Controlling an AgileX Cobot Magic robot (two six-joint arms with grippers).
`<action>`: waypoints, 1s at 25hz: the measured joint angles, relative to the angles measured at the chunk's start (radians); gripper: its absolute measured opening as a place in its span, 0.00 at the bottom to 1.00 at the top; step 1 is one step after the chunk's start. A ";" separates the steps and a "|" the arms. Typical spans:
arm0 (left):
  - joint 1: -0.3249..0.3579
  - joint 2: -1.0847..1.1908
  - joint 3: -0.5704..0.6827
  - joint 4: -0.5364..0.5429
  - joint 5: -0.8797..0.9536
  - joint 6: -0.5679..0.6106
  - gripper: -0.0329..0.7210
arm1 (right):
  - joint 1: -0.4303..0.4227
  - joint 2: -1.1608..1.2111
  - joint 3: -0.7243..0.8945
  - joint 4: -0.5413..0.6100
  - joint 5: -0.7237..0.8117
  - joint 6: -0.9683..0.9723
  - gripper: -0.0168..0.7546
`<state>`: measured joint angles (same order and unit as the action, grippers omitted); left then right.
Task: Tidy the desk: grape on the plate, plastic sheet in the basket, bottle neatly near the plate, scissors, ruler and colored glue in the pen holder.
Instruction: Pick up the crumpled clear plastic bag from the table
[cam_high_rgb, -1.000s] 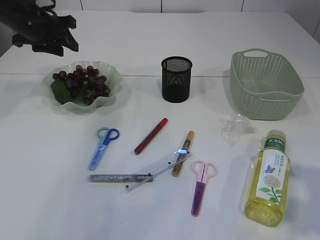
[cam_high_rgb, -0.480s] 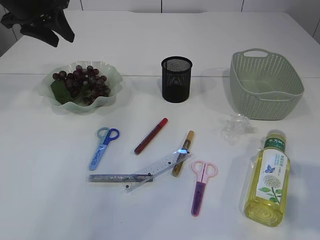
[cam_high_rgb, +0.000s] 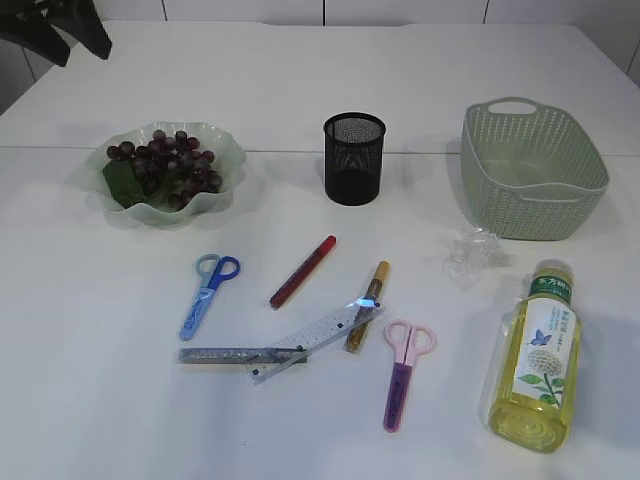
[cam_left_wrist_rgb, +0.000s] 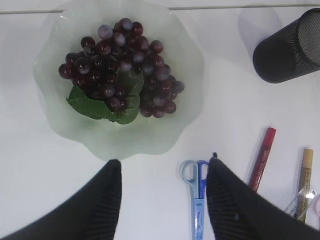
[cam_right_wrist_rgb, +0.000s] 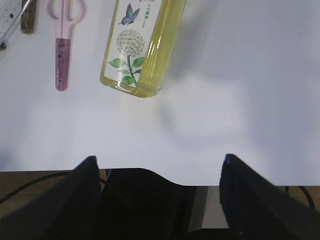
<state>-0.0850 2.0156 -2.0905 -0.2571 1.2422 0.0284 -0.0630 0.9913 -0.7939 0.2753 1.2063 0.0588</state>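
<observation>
Left gripper (cam_left_wrist_rgb: 162, 172) hangs spread and empty, grapes (cam_left_wrist_rgb: 120, 65) on the plate (cam_left_wrist_rgb: 65, 127) upper left of frame; right gripper (cam_right_wrist_rgb: 157, 165) spread too, bottle (cam_right_wrist_rgb: 142, 45) above it.

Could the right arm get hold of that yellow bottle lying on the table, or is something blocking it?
Probably yes. The bottle lies on its side with bare table around it; the pink scissors lie apart to one side. The right gripper hangs open and empty nearby.
</observation>
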 joint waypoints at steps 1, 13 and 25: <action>0.000 -0.014 0.000 0.000 0.000 -0.002 0.58 | 0.000 0.019 -0.012 0.005 -0.003 0.000 0.77; 0.000 -0.190 0.000 0.006 0.010 -0.018 0.58 | 0.000 0.142 -0.172 0.077 -0.165 0.000 0.77; 0.000 -0.415 0.219 0.069 0.019 -0.028 0.58 | 0.021 0.261 -0.183 0.065 -0.268 -0.038 0.77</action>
<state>-0.0850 1.6003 -1.8713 -0.1883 1.2607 0.0000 -0.0419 1.2521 -0.9769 0.3403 0.9386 0.0212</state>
